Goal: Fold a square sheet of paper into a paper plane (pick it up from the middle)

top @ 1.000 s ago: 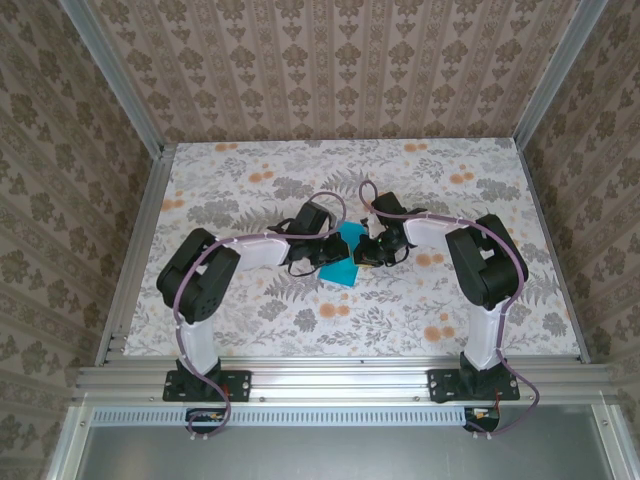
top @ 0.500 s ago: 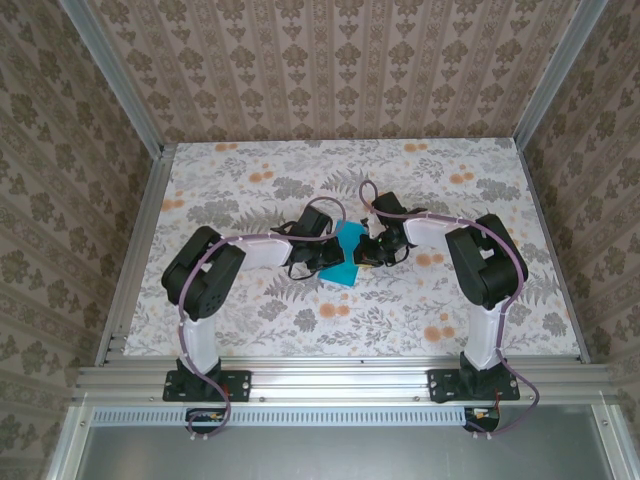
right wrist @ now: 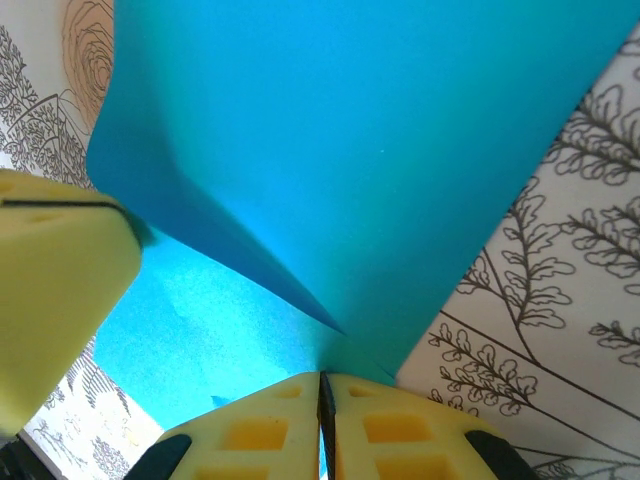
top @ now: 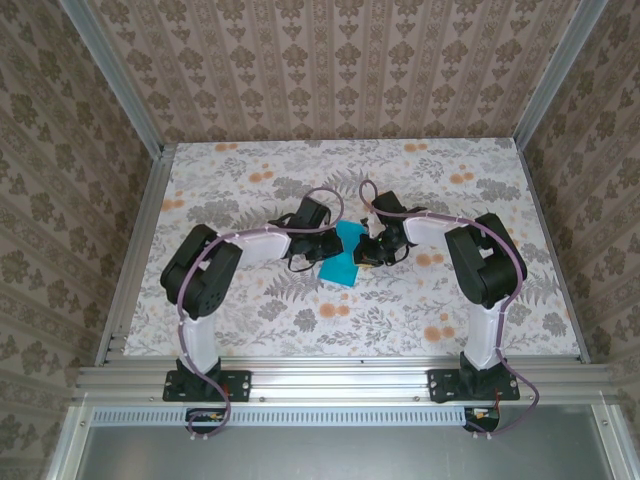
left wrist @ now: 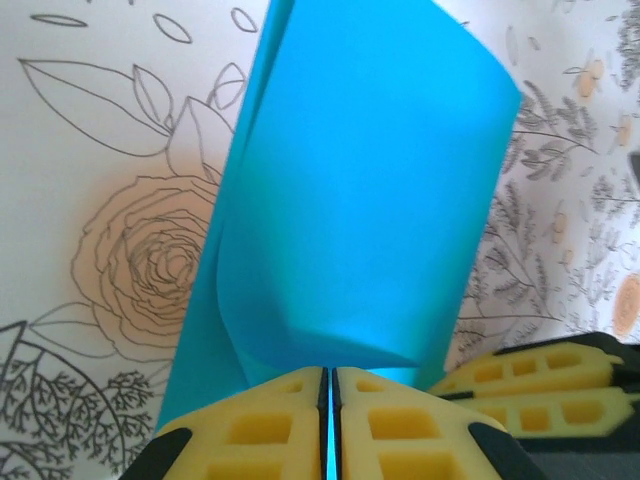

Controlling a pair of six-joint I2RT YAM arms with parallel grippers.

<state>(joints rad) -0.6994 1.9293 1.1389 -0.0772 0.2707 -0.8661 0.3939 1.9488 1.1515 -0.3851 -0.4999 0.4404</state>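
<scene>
floral table (top: 420, 170), close-up curl of paper (left wrist: 370, 200)

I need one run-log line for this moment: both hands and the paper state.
left hand: shut on sheet of paper | right hand: shut on same sheet | sheet: curved over itself | stage: folding not finished

No legible text, labels, brands or numbers anywhere; square sheet of paper (left wrist: 370, 200) unmarked.

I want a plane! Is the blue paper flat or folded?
Bent over, not flat. The paper curves back on itself, pinched by the left gripper and right gripper.
</scene>
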